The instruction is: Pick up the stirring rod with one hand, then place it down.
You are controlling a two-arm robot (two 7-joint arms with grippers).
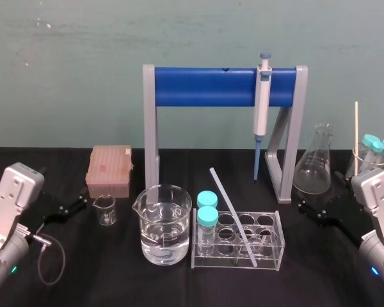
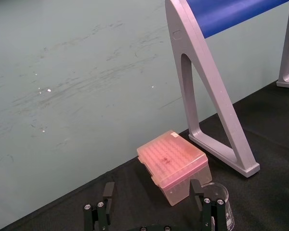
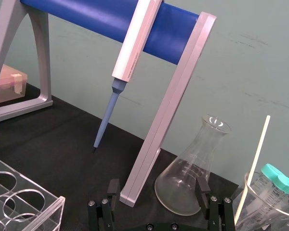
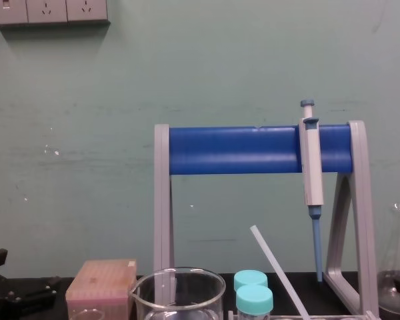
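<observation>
The stirring rod [image 1: 232, 216] is a thin translucent white rod lying slantwise across the clear test tube rack [image 1: 276, 246], its upper end pointing back and to the left. The chest view shows the stirring rod [image 4: 277, 274] rising at an angle behind two teal-capped tubes. My left gripper [image 1: 67, 208] rests open at the table's left, facing a pink tip box [image 2: 173, 163]. At the table's right my right gripper [image 1: 320, 208] is open too, with nothing between its fingers [image 3: 201, 188], and points at an Erlenmeyer flask [image 3: 192, 178]. Both grippers are well apart from the rod.
A blue-and-grey stand [image 1: 205, 87] holds a hanging pipette [image 1: 262, 105] behind the rack. A large beaker of water [image 1: 162, 225] and a small beaker [image 1: 105, 210] sit left of the rack. At the far right, a beaker [image 3: 267, 202] holds capped tubes and a cream stick [image 3: 257, 161].
</observation>
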